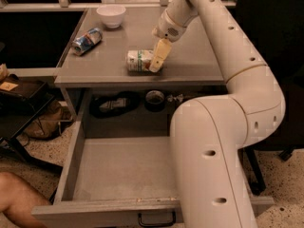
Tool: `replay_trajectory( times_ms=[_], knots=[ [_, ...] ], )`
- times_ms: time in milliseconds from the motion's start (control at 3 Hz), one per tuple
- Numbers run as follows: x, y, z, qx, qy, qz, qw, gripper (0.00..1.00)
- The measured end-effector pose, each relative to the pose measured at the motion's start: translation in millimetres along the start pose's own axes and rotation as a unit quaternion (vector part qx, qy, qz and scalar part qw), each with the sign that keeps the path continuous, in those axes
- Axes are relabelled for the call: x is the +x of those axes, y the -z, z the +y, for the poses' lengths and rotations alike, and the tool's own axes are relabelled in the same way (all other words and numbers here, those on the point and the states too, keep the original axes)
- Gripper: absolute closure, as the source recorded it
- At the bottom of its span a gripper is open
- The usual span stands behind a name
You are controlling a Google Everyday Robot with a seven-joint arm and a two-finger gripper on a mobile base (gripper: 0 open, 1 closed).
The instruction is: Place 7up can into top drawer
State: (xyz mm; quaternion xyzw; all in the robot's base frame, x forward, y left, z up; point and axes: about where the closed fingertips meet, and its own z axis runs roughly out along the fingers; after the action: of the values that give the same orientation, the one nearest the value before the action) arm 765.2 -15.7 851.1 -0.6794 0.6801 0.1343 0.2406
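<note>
7up can [138, 61] lies on its side near the front edge of the grey table [194, 65], its top end pointing right toward the gripper [157, 63].

The white arm [223, 127] fills the right half of the view. Its thick lower link rises from the bottom edge in front of the drawer's right side, bends at a wide elbow on the right, and runs back up and to the left over the table. From the wrist near the table's middle, the pale yellow gripper slants down and slightly left.

A white bowl [111, 15] stands at the back of the table, and a blue and silver can [87, 41] lies on its side toward the left edge, well apart from the 7up can. Below the tabletop, the top drawer [118, 170] is pulled far out, with its black handle [156, 219] on the front panel. In the recess behind it sit a dark roll [155, 100] and a black object [114, 103]. The floor [285, 184] is speckled, and a bare knee [14, 198] shows at the lower left.

The gripper's tip sits at the can's right end, touching or just beside it. Whether it is open or closed, or grips the can, I cannot tell.
</note>
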Motion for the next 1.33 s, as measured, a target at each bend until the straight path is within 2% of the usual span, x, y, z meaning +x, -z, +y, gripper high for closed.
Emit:
replay_trajectory(
  times_ms=[333,667,1333],
  knots=[
    [-1.9,-11.9,-0.3,-0.010,-0.002,-0.004,0.9999,0.00],
    [-4.6,-18.3,0.5,-0.017,-0.004,-0.009,0.9998,0.18],
    [-4.7,-18.4,0.5,-0.017,-0.004,-0.009,0.9998,0.65]
  ],
)
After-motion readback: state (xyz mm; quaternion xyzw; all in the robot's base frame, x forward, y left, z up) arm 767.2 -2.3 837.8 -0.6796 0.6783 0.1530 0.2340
